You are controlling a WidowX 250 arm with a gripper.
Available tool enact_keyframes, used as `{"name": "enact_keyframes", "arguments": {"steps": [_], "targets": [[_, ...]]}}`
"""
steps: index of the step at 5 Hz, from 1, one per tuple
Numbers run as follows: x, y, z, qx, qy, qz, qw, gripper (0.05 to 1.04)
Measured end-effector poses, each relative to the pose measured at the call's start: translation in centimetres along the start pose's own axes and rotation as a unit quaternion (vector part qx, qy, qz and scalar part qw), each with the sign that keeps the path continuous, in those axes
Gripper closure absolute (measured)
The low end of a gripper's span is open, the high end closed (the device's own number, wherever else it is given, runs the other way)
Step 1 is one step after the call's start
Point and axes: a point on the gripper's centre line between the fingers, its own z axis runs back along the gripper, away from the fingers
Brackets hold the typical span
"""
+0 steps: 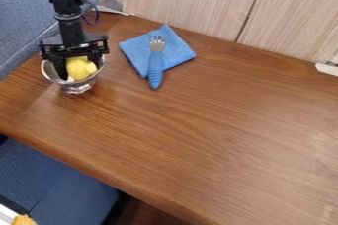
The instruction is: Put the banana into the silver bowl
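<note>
At the upper left of the table, the black gripper (80,69) hangs down into the silver bowl (78,87). A yellow thing, seemingly the banana (81,65), lies within the bowl's rim, directly below the gripper body and partly covered by it. Its full shape is hidden, and whether the gripper grips it cannot be made out. The bowl stands upright on its small foot, its back rim behind the gripper.
Right of the bowl, a fork with a blue handle (155,70) rests on a folded blue cloth (177,51). A pale wood panel (191,2) borders the back of the brown table (198,135). Blue seats flank its left and front edges.
</note>
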Motion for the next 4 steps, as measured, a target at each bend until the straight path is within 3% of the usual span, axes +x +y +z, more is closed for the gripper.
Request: {"name": "enact_keyframes", "arguments": {"steps": [1, 3, 4], "targets": [[-0.1, -0.2, -0.1, -0.007, 0.003, -0.006, 1.0, 0.07], [-0.3, -0.5, 0.0, -0.014, 0.009, -0.019, 0.9997, 0.081], [-0.3, -1.4, 1.4, -0.026, 0.0, -0.036, 0.999, 0.083]]}}
